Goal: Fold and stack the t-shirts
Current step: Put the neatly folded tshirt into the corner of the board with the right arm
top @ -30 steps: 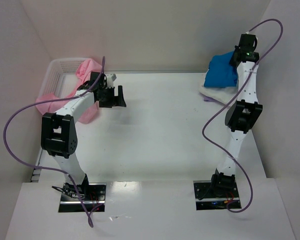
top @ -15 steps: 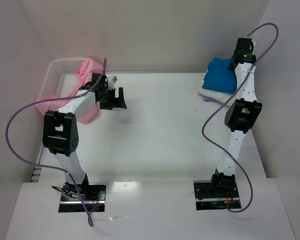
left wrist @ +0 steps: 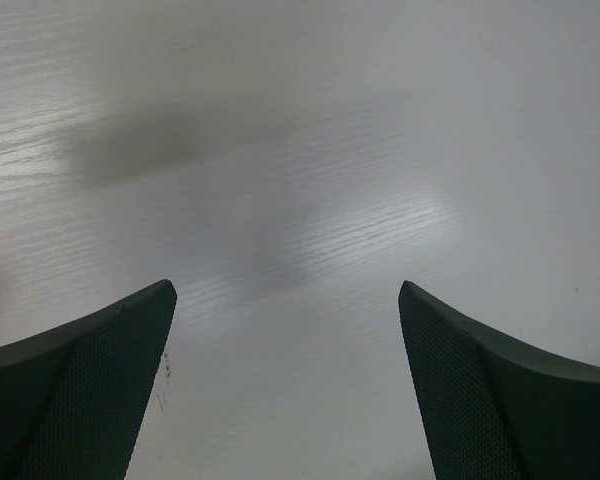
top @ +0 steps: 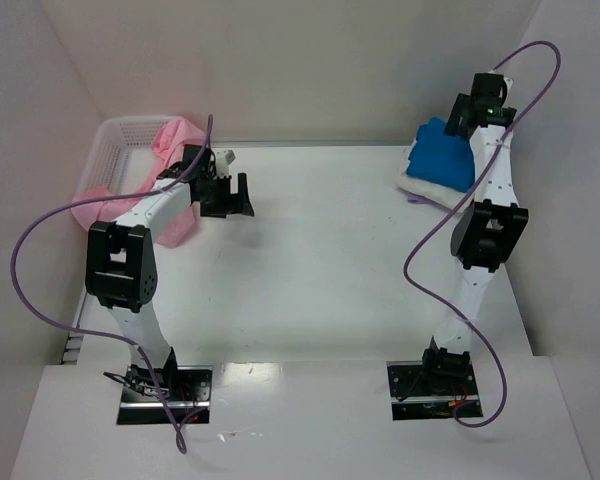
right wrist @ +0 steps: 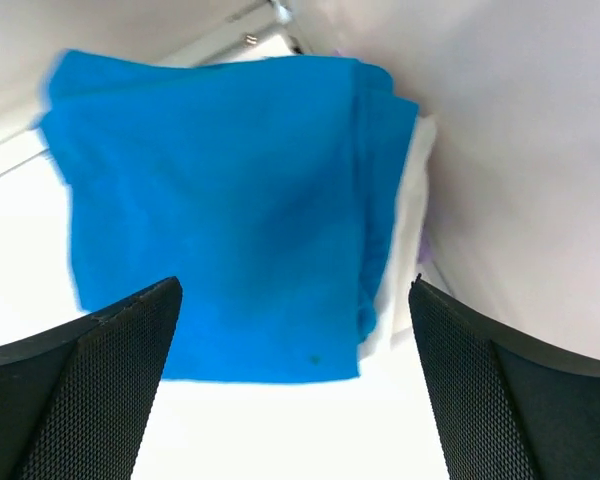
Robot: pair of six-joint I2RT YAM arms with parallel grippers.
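Observation:
A folded bright blue t-shirt lies on a cream-white t-shirt at the table's far right corner. My right gripper hangs above the blue one, open, with nothing between its fingers. Pale pink t-shirts lie crumpled in and over the white lattice basket at the far left. My left gripper hovers open over bare table just right of the basket, holding nothing.
White walls close in the table on the left, back and right; the stack sits against the right wall. A sliver of lilac cloth peeks from under the stack. One pink shirt drapes over the basket's near side.
My right gripper has opened and let go of the blue t-shirt. The blue shirt now lies flat on the stack. The left arm has stayed put.

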